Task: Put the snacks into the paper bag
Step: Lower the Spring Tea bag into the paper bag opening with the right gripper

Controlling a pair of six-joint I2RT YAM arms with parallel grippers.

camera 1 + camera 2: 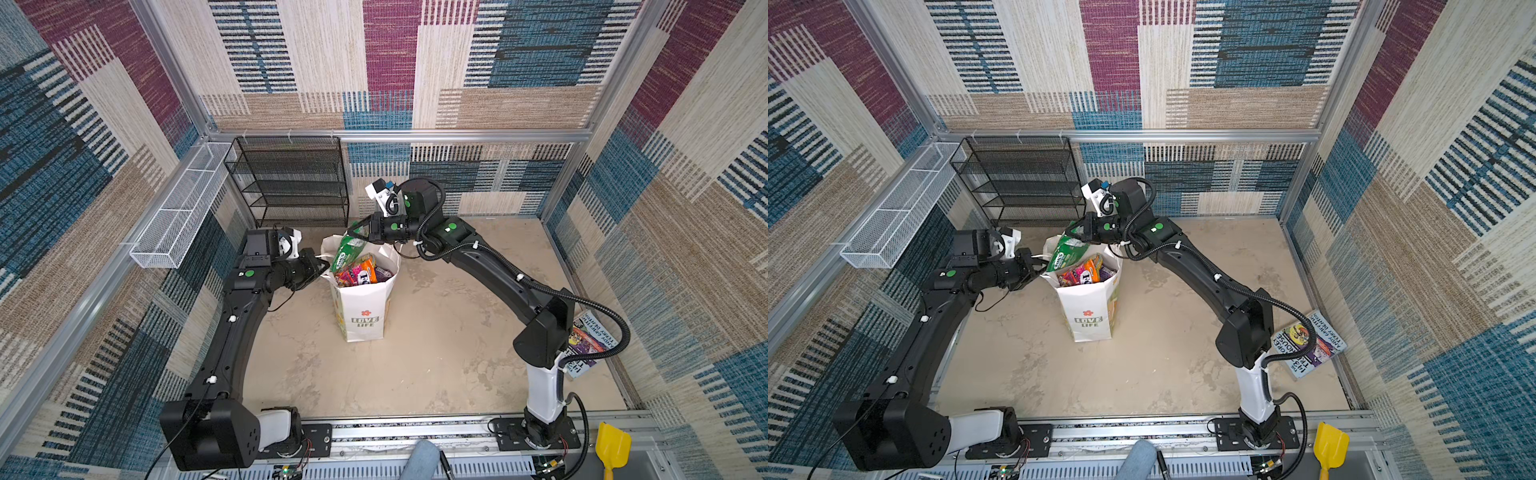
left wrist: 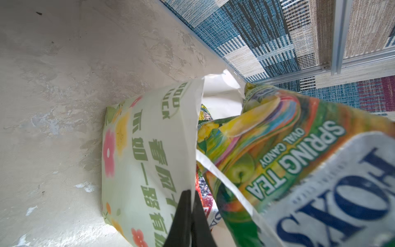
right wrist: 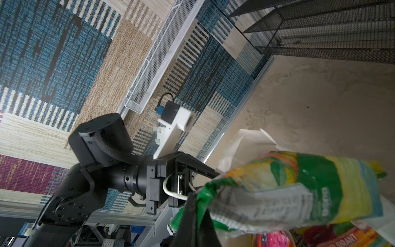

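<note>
paper bag point(image 1: 362, 318) point(image 1: 1091, 312) point(image 2: 149, 149): one, white, upright at mid tabletop point(image 1: 436, 332), mouth up, "love life" face toward the arm bases.
room: bare tabletop in front of the bag and to both sides. on the right it runs to the book by the right wall. behind the bag it ends at the rack.
green fox's spring tea packet point(image 1: 348, 252) point(image 1: 1065, 253) point(image 2: 288, 149) point(image 3: 299, 192): one, tilted. long axis slants from its upper end above the bag's far rim down to the near-left, lower end inside the mouth.
other packets point(image 1: 362, 271) point(image 1: 1084, 272): orange, pink and purple, overlapping inside the bag, exact count unreadable.
right gripper point(image 1: 360, 232) point(image 1: 1079, 232) point(image 3: 195, 201): one, jaws pressed together, pinching the green packet's upper end.
left gripper point(image 1: 322, 266) point(image 1: 1038, 266) point(image 2: 191, 213): one, jaws pressed together on the bag's left rim, one finger outside, one inside. a white cord handle point(image 3: 171, 189) loops by it.
book point(image 1: 590, 340) point(image 1: 1308, 345): one, flat on the tabletop near the right wall.
black mesh rack point(image 1: 291, 183): one, far-left corner.
white mesh basket point(image 1: 178, 208): one, on the left wall.
yellow scoop point(image 1: 613, 446): one, outside the near rail.
</note>
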